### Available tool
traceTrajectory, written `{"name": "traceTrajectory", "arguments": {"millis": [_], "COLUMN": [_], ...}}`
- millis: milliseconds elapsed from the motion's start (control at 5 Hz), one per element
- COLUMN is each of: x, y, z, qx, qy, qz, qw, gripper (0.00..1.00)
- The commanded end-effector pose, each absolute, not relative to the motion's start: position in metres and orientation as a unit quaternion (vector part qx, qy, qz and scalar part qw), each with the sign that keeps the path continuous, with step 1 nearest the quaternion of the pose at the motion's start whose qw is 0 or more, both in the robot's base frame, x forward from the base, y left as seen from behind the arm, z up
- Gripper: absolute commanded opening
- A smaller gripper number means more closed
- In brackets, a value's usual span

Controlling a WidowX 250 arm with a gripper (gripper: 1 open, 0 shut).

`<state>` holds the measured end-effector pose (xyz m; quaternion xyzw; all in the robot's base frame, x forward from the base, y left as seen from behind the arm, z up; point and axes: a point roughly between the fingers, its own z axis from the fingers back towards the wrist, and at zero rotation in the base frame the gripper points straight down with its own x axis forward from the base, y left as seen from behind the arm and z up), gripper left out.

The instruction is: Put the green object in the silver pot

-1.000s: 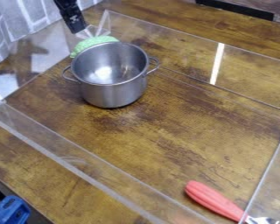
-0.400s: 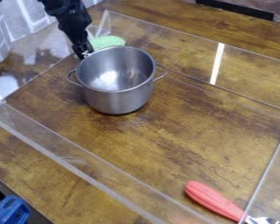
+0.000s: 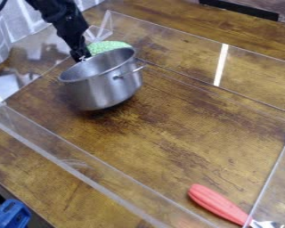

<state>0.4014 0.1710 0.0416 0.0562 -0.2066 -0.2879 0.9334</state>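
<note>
Hand at tilted shiny silver pot; green object behind.

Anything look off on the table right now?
Yes. The silver pot is tipped, its opening tilted toward the camera's left instead of sitting flat. The gripper is at its back-left rim and that side is tipped down. The green object lies behind the pot, not inside it.

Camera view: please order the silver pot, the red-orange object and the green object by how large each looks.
1. silver pot, clearly largest.
2. red-orange object, though it lies nearer the camera.
3. green object, partly hidden behind the pot, so its full size is unsure.
</note>
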Motion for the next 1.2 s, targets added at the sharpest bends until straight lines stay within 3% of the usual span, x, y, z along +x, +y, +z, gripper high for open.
{"name": "traceTrajectory", "arguments": {"millis": [0, 200, 400, 600, 800, 1000], "x": [0.412, 0.414, 0.417, 0.422, 0.426, 0.427], "y": [0.17, 0.161, 0.157, 0.153, 0.148, 0.142], "z": [0.071, 0.08, 0.087, 0.087, 0.088, 0.075], "qx": [0.065, 0.055, 0.036, 0.022, 0.008, -0.001], "qy": [-0.225, -0.226, -0.228, -0.232, -0.236, -0.24], "qz": [-0.27, -0.254, -0.275, -0.292, -0.307, -0.306], "qw": [0.934, 0.939, 0.933, 0.928, 0.922, 0.921], "gripper": [1.0, 1.0, 0.0, 1.0, 1.0, 1.0]}}
